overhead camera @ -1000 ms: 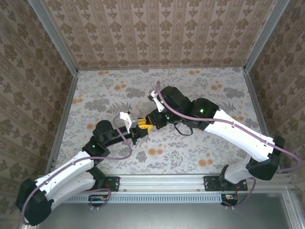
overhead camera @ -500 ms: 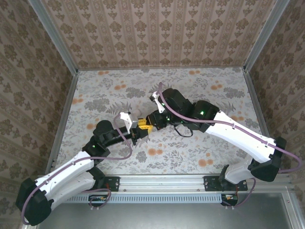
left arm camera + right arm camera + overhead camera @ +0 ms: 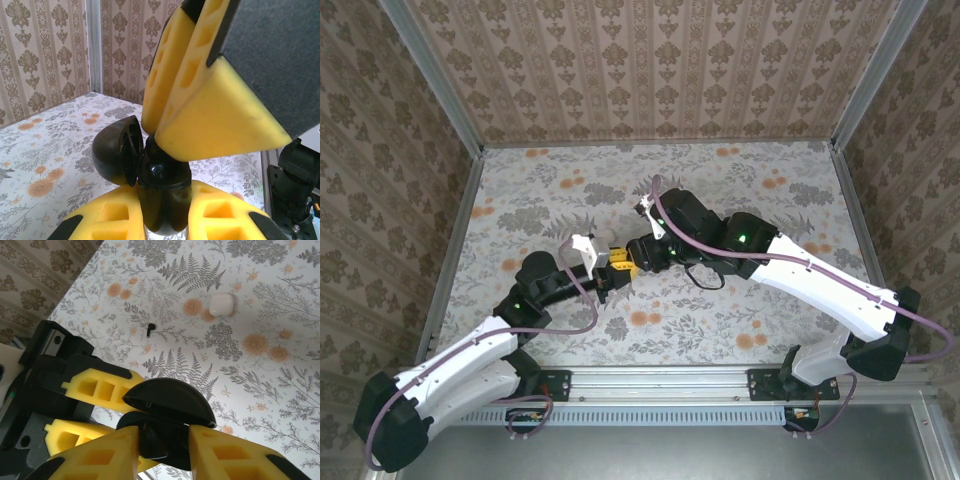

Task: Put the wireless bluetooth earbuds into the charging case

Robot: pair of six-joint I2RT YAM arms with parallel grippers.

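The charging case is a glossy black round clamshell standing upright, its hinged lid swung open to the left. My left gripper is shut on its lower body, one yellow finger on each side. My right gripper comes down on the case from above, jaws parted a little, tips at the case's open mouth. In the top view both grippers meet at the table's middle. A tiny black stemmed piece, which looks like an earbud, lies on the table. What is inside the case is hidden.
A small white rounded-square box lies on the floral table cloth beyond the grippers. Patterned walls and metal rails close in the table on three sides.
My right gripper's jaws have parted from shut, and that arm has edged slightly towards the left gripper. The left gripper and the case have stayed put.
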